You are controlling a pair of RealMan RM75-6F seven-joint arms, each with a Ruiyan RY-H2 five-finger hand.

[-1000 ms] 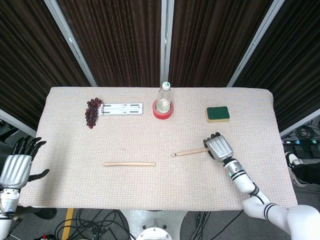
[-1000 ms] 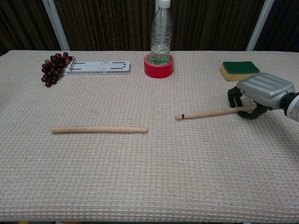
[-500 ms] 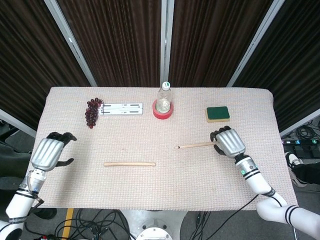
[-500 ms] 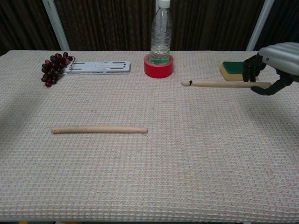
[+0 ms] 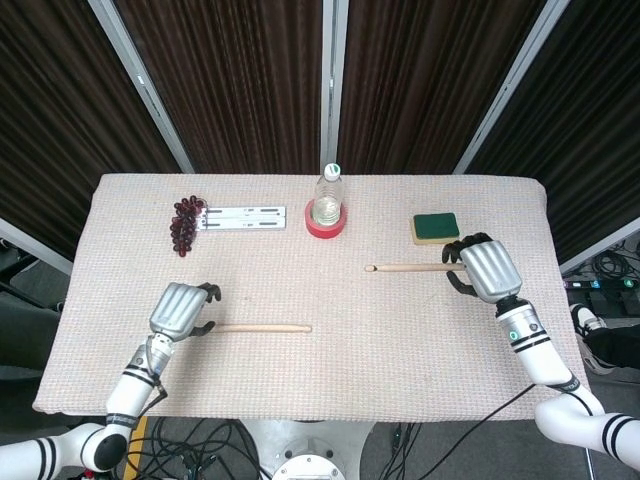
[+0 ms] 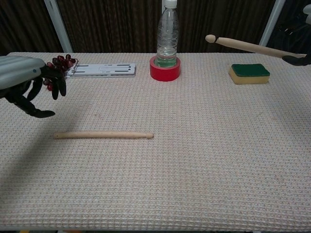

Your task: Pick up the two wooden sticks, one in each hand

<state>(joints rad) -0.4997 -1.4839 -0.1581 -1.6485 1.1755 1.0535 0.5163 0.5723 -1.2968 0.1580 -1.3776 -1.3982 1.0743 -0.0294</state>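
Two wooden sticks: the right hand (image 5: 485, 268) grips the lifted stick (image 5: 408, 267) above the table (image 5: 400, 340) – only the head view shows that whole hand. The second stick (image 6: 103, 135) lies on the table's near left, the left hand (image 6: 26, 82) hovering open above its left end. One bottle (image 6: 167, 34) – no label readable – stands in a red tape roll (image 6: 164, 69).

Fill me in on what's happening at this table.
A two-armed robot is collecting two wooden sticks. Its right hand holds one stick lifted off the table, near the green sponge. The left hand, fingers apart, hovers over the end of the other stick, which lies flat and not yet gripped. At the back sit grapes, a bottle standing in a red tape roll, and a white strip.
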